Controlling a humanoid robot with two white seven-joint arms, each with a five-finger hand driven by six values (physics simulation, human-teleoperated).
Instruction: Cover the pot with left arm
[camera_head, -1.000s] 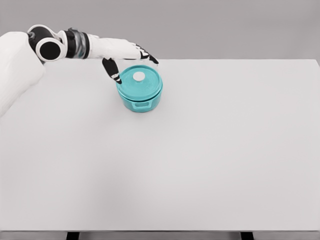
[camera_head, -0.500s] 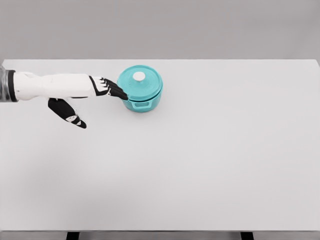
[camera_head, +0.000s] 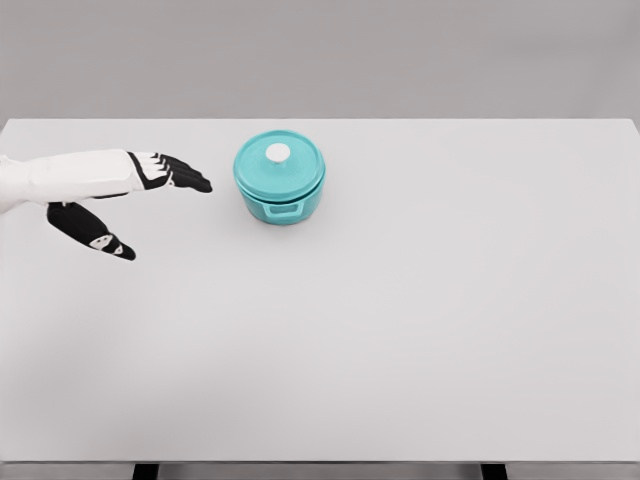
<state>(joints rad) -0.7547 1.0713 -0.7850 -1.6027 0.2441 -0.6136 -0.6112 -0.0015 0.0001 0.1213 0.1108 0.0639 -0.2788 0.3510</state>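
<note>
The lid (camera_head: 279, 160) sits on the teal pot (camera_head: 281, 197), just beyond the fingertips of the empty, spread left hand (camera_head: 120, 190). A careless sweep toward it could knock the lid askew

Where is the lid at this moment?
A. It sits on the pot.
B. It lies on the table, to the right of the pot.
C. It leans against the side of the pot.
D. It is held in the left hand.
A: the teal lid with its white knob closes the pot, while the left hand is apart from it to the left, fingers spread and holding nothing.
</note>
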